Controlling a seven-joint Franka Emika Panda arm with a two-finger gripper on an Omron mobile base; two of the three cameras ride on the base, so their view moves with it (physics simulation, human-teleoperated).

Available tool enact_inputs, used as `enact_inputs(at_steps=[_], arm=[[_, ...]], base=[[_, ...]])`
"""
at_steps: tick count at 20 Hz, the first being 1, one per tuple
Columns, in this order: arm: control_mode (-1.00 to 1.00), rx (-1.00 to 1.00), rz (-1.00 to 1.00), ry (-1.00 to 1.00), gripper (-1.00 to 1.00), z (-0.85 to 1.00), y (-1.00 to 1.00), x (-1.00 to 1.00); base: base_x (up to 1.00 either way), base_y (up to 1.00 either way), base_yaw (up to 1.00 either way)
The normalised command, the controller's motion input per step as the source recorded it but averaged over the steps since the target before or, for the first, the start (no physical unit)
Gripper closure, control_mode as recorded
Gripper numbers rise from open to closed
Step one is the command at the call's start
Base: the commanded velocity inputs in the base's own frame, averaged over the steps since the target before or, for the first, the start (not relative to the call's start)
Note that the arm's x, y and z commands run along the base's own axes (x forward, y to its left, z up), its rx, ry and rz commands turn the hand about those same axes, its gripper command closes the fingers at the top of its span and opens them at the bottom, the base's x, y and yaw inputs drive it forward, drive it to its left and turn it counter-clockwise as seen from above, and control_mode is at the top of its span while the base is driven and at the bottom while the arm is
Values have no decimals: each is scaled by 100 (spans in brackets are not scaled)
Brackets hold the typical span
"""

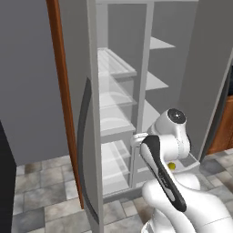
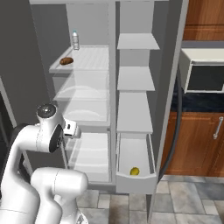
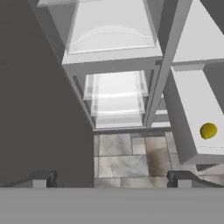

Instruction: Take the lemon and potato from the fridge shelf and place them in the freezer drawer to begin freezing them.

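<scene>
The yellow lemon (image 2: 134, 171) lies inside the pulled-out freezer drawer (image 2: 136, 184) at the lower right of the fridge; it also appears in the hand view as the lemon (image 3: 208, 130) in the drawer (image 3: 180, 114), and beside the arm as the lemon (image 1: 171, 166). The brown potato (image 2: 66, 61) rests on the ribbed top fridge shelf (image 2: 89, 59), on its left side. My gripper (image 3: 113, 179) is open and empty. It hangs in front of the lower left compartment, left of the drawer and far below the potato.
A small bottle (image 2: 75, 40) stands at the back of the potato's shelf. The open fridge door (image 1: 86, 136) is at my left, the other door (image 2: 175, 87) at my right. A microwave (image 2: 203, 74) and wooden cabinets (image 2: 197, 144) stand beyond it. Tiled floor (image 3: 127, 157) lies below.
</scene>
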Motion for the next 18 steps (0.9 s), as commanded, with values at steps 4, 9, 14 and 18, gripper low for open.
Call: enact_inputs(at_steps=[4, 9, 14, 18], arm=[[100, 0, 0, 0, -100, 0, 0, 0], [100, 0, 0, 0, -100, 0, 0, 0], [100, 0, 0, 0, -100, 0, 0, 0], [100, 0, 0, 0, -100, 0, 0, 0]], base=[[9, 6, 21], [55, 0, 5], [66, 0, 0], [55, 0, 0]])
